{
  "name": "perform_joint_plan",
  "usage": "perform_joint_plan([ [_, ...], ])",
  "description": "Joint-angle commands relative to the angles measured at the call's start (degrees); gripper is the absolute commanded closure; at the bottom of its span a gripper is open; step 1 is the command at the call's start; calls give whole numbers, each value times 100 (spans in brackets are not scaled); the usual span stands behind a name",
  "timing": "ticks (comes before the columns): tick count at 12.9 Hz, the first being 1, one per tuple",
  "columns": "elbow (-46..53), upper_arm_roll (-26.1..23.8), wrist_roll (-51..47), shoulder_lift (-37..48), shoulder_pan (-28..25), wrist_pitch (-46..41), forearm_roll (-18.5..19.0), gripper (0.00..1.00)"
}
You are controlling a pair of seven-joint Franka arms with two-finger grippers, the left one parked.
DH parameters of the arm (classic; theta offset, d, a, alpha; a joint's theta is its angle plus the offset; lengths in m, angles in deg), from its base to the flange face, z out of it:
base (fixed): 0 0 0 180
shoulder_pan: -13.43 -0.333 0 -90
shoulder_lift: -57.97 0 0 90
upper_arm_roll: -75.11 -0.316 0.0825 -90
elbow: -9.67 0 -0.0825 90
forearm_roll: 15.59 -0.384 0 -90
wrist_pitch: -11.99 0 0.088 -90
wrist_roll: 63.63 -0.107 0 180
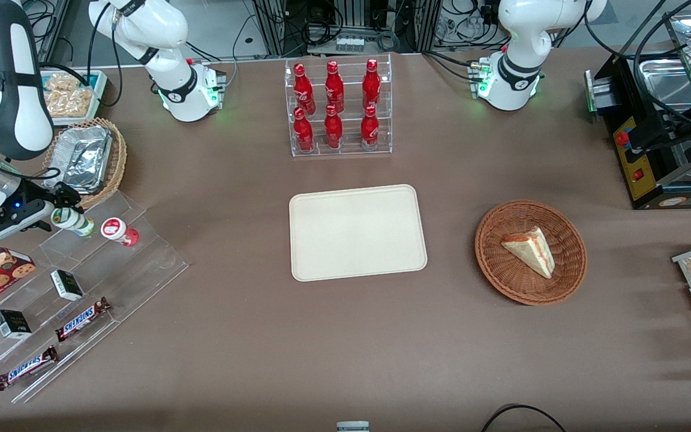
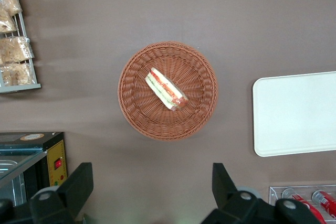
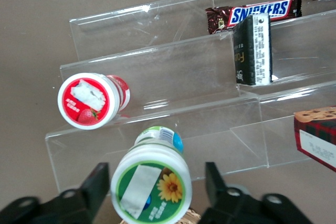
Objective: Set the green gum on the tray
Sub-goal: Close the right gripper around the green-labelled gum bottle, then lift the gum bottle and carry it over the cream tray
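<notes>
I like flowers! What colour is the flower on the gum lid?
Yellow, on the green gum between the open end effector; right wrist view.

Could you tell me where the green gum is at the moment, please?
The green gum stands on the clear stepped rack at the working arm's end, beside the red-lidded bottle, between the open pincer's fingers.
</notes>
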Motion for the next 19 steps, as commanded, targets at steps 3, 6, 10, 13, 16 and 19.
perform_joint_plan([
  [3,-71,-25,58,63,48,66,-133,100],
  [6,174,-43,58,98,4,-230,-124,100],
  [10,1420,-140,-143,116,-215,-1811,-115,100],
  [13,2160,-140,-967,116,-811,-2831,-36,100],
  [16,2521,-140,-2170,98,-1680,-3281,-36,100],
  [19,2636,-148,-3593,-42,-2647,-3292,-45,100],
])
